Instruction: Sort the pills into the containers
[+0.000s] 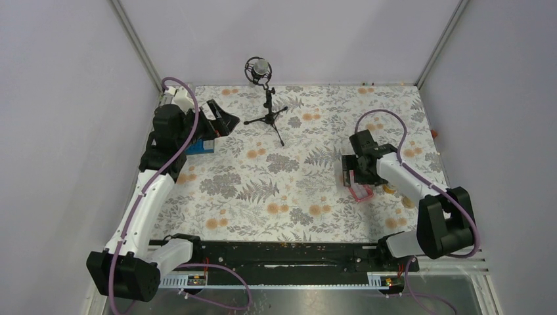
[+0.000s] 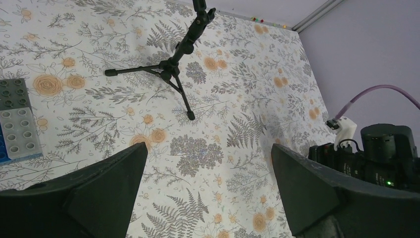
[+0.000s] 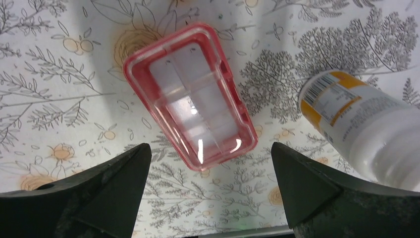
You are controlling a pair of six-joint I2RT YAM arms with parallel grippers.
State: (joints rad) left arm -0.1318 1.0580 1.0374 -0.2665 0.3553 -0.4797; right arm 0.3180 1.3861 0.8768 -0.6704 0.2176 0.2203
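Hovering the right gripper [image 3: 210, 151], jaws wide and empty, over the pink compartment box [image 3: 190, 96]: lying flat and askew on the flowered cloth [image 3: 49, 74] at the table's right side, showing a red-pink rim, glossy clear middle, pale dividers. Sitting near the orange-labelled bottle [image 3: 356, 124]. Holding the left gripper [image 2: 208, 151] wide and empty too.
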